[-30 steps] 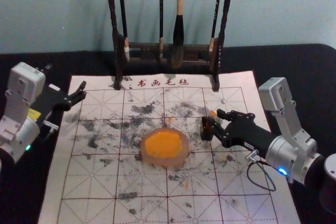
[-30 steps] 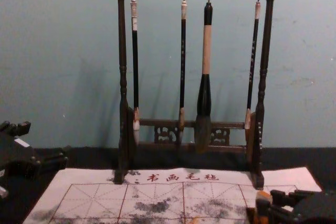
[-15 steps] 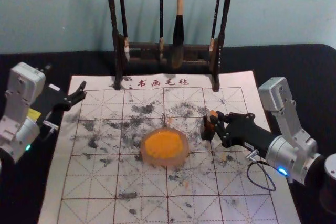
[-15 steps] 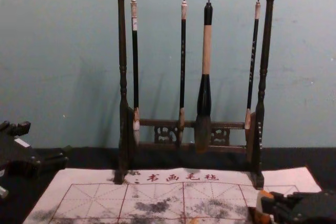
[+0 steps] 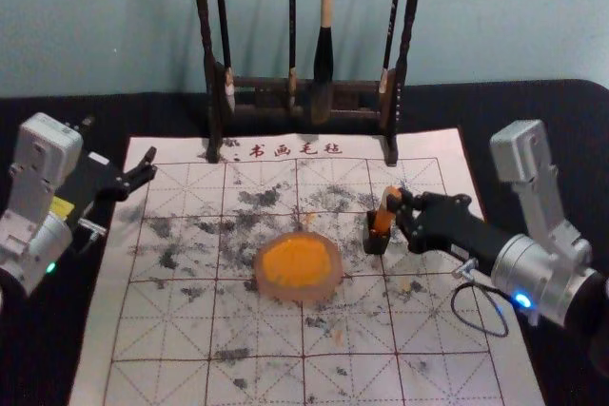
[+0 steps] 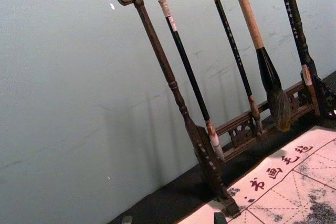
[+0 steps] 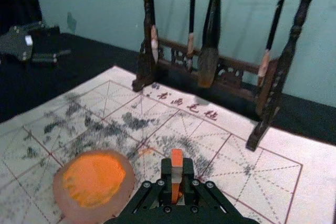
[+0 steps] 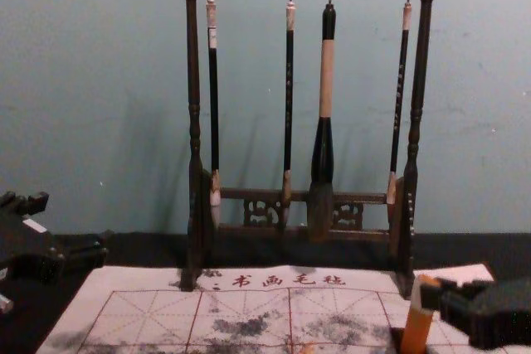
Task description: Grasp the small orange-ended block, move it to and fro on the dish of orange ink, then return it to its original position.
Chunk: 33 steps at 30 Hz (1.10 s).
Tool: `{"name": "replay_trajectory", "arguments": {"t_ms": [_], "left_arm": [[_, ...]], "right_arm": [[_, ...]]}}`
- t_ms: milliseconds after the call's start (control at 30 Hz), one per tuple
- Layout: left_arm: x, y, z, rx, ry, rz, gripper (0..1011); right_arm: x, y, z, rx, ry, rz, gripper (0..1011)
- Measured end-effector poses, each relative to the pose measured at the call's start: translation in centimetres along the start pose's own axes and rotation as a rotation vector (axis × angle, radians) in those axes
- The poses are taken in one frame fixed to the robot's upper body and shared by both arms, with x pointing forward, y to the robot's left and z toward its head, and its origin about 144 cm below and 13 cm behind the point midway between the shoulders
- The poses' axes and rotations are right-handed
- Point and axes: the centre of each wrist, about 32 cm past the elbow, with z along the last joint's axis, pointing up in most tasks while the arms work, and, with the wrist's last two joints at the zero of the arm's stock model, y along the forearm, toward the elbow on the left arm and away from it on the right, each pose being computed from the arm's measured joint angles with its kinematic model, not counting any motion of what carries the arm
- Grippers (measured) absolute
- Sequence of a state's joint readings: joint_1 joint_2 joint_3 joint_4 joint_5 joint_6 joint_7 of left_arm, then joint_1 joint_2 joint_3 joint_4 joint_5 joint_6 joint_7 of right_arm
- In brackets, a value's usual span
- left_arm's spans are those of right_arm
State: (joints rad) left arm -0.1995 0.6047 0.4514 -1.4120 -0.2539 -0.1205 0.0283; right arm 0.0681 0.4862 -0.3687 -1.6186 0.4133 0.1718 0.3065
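While R gripper (image 5: 398, 203) reaches inward, pinching block (image 5: 384, 218); L gripper (image 5: 150, 164) open, far left

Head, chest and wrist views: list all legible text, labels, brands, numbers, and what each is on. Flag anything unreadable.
"书画毛毡": red characters along the far edge of the white mat.
Small marks left of that heading: too small to read.
Characters on the second brush from the left and the rightmost brush: too small to read.
White sticker on the left gripper: no text readable.
Yellow label on the left arm: no text readable.
No brand or number legible.
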Motion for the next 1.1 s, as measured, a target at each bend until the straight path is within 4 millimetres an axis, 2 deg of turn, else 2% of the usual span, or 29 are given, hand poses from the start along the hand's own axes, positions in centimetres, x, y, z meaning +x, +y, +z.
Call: {"name": "replay_trajectory", "arguments": {"t_ms": [300,500,767,1100], "left_arm": [[0.0,0.0,0.0,0.0,0.0,0.0,1001],[0.0,0.0,0.0,0.0,0.0,0.0,1001],[0.0,0.0,0.0,0.0,0.0,0.0,1001],[0.0,0.0,0.0,0.0,0.0,0.0,1001]], "right_arm": [[0.6,-1.0,3.5,0.028,0.027,-0.019,109],[0.9,-0.6,5.7,0.046,0.009,0.018,108],[-0.1,1.2,6.5,0.046,-0.025,0.116,108],[-1.9,3.1,5.7,0.004,-0.086,0.237,109]]}}
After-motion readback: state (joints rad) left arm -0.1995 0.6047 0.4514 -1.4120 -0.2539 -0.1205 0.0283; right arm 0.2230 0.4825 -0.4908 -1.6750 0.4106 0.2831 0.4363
